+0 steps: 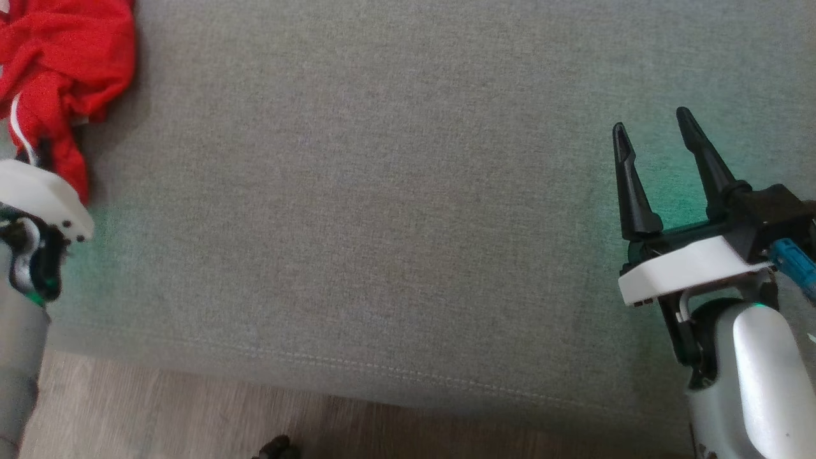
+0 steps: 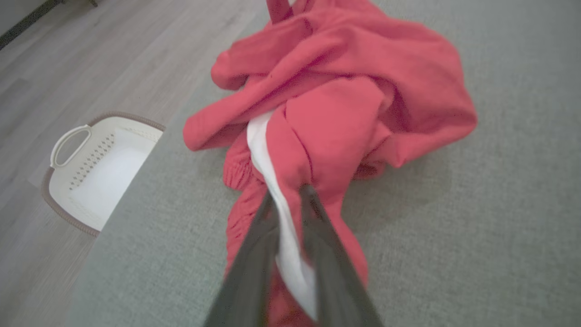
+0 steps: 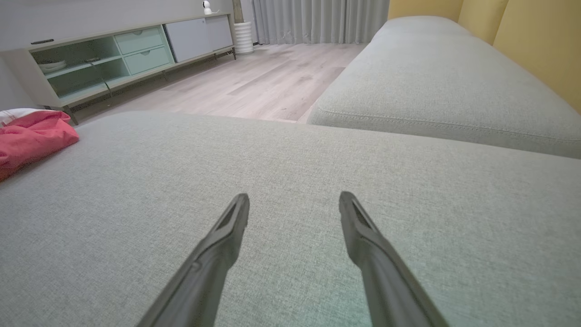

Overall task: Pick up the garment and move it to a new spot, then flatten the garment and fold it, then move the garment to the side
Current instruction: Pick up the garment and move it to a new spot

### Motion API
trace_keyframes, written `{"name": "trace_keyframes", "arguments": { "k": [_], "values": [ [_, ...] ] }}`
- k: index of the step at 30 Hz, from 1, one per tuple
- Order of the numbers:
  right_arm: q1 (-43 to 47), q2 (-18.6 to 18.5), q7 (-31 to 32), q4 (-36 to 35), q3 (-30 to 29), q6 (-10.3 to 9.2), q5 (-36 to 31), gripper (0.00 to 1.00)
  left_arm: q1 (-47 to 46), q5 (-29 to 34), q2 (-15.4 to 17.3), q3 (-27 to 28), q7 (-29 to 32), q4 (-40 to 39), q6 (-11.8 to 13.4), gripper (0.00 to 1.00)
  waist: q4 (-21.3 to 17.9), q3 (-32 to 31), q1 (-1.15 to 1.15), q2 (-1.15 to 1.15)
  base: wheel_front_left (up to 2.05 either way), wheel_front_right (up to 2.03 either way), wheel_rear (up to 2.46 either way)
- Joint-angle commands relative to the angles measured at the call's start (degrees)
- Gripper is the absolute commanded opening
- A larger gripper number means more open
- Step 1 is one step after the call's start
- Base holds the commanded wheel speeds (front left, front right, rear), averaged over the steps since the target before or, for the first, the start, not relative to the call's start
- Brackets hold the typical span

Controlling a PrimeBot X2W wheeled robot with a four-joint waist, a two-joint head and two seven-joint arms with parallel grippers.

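Observation:
The garment [image 1: 60, 70] is red with a white stripe and lies crumpled at the far left of the grey cushion [image 1: 382, 223]. In the left wrist view the garment [image 2: 345, 100] is bunched in a heap, and my left gripper [image 2: 289, 196] is shut on its white-striped edge. In the head view the left fingers are hidden behind the white wrist housing [image 1: 38, 197]. My right gripper [image 1: 653, 131] hovers open over bare cushion at the right, far from the garment. In the right wrist view my right gripper [image 3: 294, 202] holds nothing, and the garment [image 3: 32, 136] lies at the left edge.
A white laundry basket [image 2: 97, 168] stands on the wooden floor [image 2: 68, 68] beside the cushion's left edge. A second grey cushion [image 3: 445, 91], yellow backrests [image 3: 535, 41] and a low cabinet [image 3: 113, 59] lie beyond. The cushion's front edge [image 1: 382, 376] borders the floor.

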Motion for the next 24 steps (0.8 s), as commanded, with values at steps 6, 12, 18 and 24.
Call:
{"name": "trace_keyframes", "arguments": {
  "k": [6,12,18,24],
  "values": [
    [-0.72,-0.07,-2.21,0.26,1.3,0.37,2.23,1.0,-6.63,4.87,6.94,0.32,-5.79,-1.31,-0.19,0.0,-1.35,-4.36,-0.01,0.0,0.0,0.0,0.0],
    [0.59,-0.07,-4.71,3.38,1.14,0.37,5.19,1.0,-11.83,9.14,9.51,-2.74,-5.98,-3.58,-1.43,0.0,-4.01,-10.39,-0.01,0.0,0.0,0.0,0.0],
    [2.34,-0.07,-6.85,6.09,0.93,0.37,7.36,1.0,-15.94,12.53,9.96,-6.74,-3.61,-7.11,-3.96,0.0,-7.96,-15.56,-0.01,0.0,0.0,0.0,0.0],
    [4.41,-0.07,-8.43,8.23,1.16,0.37,9.13,1.0,-20.46,14.83,8.27,-11.34,-0.78,-12.08,-6.28,0.0,-14.82,-19.51,-0.01,0.0,0.0,0.0,0.0]
  ]
}}
